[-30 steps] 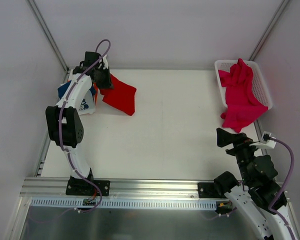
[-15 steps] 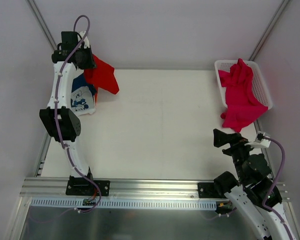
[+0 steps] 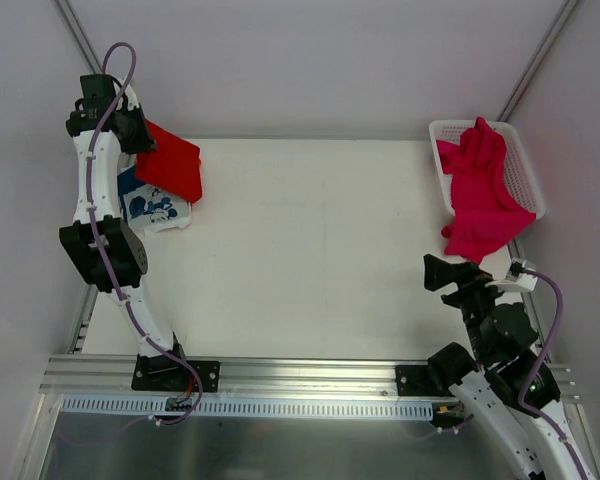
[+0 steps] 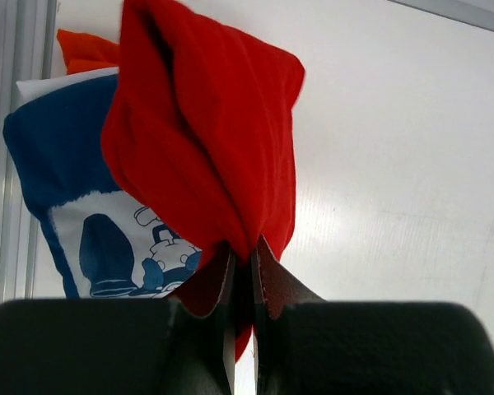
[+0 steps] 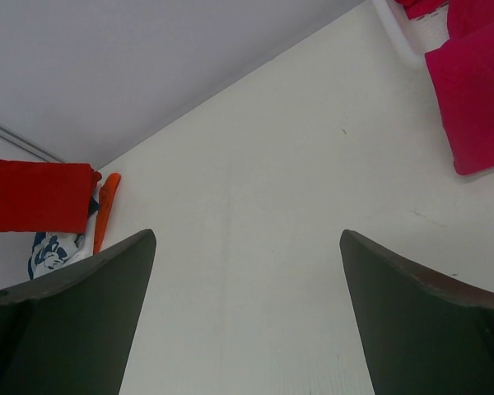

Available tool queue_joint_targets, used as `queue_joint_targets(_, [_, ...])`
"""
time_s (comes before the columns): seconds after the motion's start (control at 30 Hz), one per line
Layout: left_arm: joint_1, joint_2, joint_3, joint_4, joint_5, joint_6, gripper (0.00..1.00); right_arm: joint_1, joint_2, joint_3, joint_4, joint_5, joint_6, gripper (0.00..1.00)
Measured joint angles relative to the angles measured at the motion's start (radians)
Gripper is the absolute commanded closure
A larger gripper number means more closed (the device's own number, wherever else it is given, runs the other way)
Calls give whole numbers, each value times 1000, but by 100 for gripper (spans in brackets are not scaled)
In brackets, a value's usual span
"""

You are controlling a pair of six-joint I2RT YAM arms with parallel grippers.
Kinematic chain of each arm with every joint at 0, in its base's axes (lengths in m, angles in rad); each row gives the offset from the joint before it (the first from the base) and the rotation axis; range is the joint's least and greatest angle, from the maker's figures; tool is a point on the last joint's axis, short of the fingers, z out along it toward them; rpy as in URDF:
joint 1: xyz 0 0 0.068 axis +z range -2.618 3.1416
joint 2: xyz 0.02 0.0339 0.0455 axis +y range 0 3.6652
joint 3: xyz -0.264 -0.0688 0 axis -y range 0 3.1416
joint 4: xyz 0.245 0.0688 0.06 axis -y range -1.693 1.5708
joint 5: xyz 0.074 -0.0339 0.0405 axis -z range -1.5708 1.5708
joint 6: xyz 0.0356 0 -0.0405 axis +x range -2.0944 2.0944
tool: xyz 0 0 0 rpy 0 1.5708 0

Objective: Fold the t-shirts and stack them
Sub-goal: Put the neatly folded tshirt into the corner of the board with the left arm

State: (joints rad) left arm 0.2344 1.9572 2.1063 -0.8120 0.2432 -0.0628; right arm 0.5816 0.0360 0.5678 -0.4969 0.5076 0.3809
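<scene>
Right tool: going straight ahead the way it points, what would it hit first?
Probably the bare white table; nothing stands between the open right tool and it. Depth is hard to judge.

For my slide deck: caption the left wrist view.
Left gripper pinches a folded red t-shirt over the navy cartoon-print shirt and an orange one on the white table.

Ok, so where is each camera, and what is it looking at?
Top: above and behind the arms, looking down on the table; both arms show.
Left wrist: on that arm, looking past the shut left gripper at the red shirt it holds, over the navy shirt.
Right wrist: low, facing across the table past the open right gripper.
Shared: both wrist views show the red shirt.
</scene>
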Motion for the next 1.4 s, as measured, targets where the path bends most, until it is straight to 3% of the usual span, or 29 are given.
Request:
queue_joint_targets(0.27, [1,-105,-170,19,-100,1,100,0,24,-6,18,-19,0,0])
queue_joint_targets(0.47, [2,-196,-323,59,-254,1,100,0,34,-7,25,-27,0,1])
queue_joint_targets(0.87, [37,-270,-474,153,-511,-2,98,0,71,17,21,-51,-14,1])
queue_joint_targets(1.0, [61,-251,-480,167,-541,-10,87,0,75,50,19,-48,-32,1])
queue_joint_targets(1.07, [71,-221,-478,178,-544,-21,76,0,68,56,18,-43,-40,1])
queue_joint_targets(1.1, [76,-199,-477,181,-543,-27,66,0,64,56,15,-42,-43,0])
queue_joint_targets(1.13, [80,-177,-475,184,-542,-31,41,0,57,56,11,-40,-47,1])
queue_joint_targets(1.23, [92,-108,-475,188,-510,-48,9,0,45,56,4,-31,-53,1])
queue_joint_targets(1.33, [102,-45,-474,190,-473,-66,1,0,45,56,-2,-21,-56,0])
queue_joint_targets(1.4, [108,-14,-472,193,-445,-74,1,0,48,56,-2,-19,-56,0])
